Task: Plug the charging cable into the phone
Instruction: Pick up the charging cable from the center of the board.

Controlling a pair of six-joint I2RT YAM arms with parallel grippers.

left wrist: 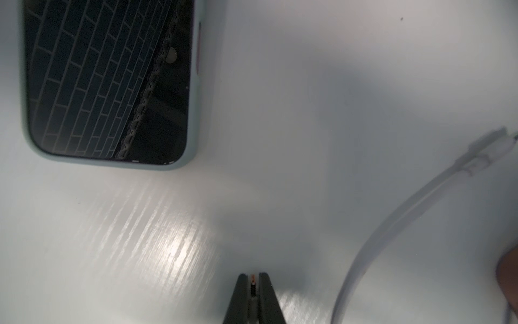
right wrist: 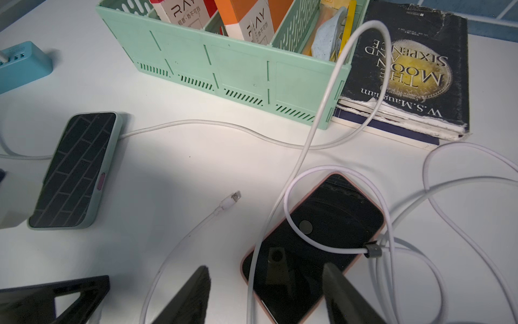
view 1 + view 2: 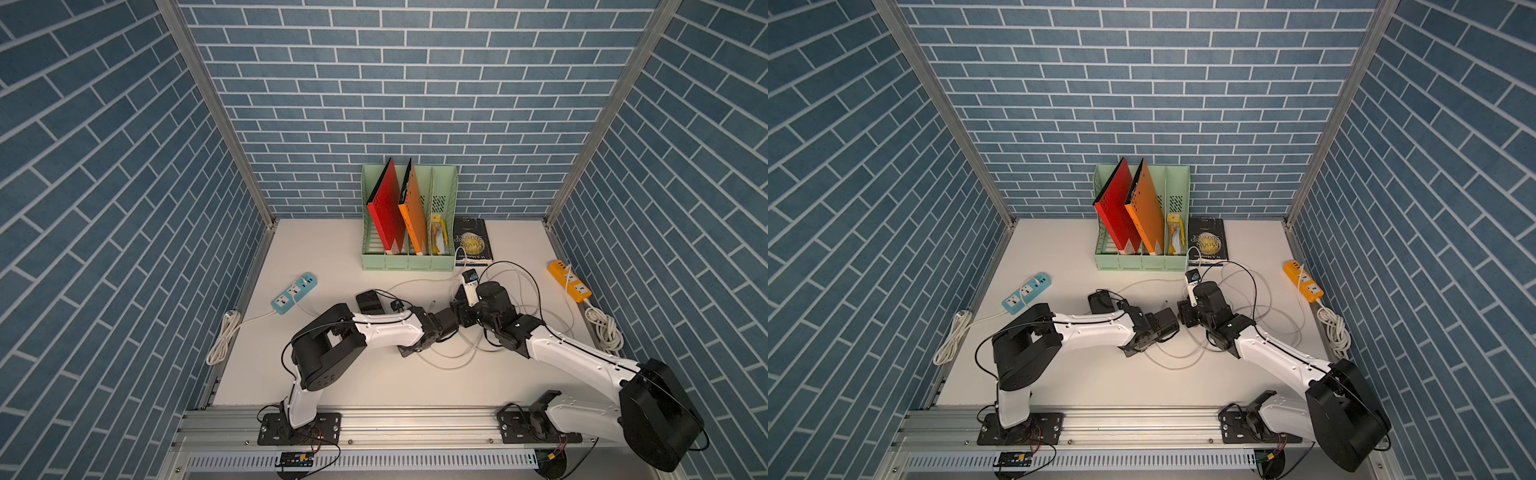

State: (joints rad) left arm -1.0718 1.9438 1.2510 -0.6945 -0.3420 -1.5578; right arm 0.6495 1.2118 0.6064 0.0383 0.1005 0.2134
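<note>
Black right gripper (image 2: 265, 268) is seen closest, jaws spread wide, nothing held, hung over a dark-screened phone in a pink case (image 2: 336, 213). White cord loops (image 2: 288, 216) are draped across that phone. Black left gripper (image 1: 253, 276) is shown pressed shut above the white table (image 1: 280, 140), nothing recognisable gripped.

White charging cable (image 2: 196, 225) is laid on the table. Its free metal-tipped plug (image 2: 235, 197) is left loose between the pink-cased phone and a second phone in a pale green case (image 2: 75, 171), touching neither. Green-cased phone is laid flat, screen up, with brick wall mirrored in it. A separate white cord (image 2: 196, 122) is run beneath that phone, showing on both sides.

Mint-green plastic file rack (image 2: 238, 73) is placed by the back wall. A red folder (image 3: 386, 208) and an orange folder (image 3: 415, 208) are leaned in neighbouring compartments. Yellow packets (image 3: 440, 237) are kept in the end compartment, beside a worn black book (image 2: 406, 70).

"RAY" is printed on both folder spines, with small Chinese characters. "THE MOON AND SIXPENCE" and "W.S. Maugham" are printed on the book cover.
</note>
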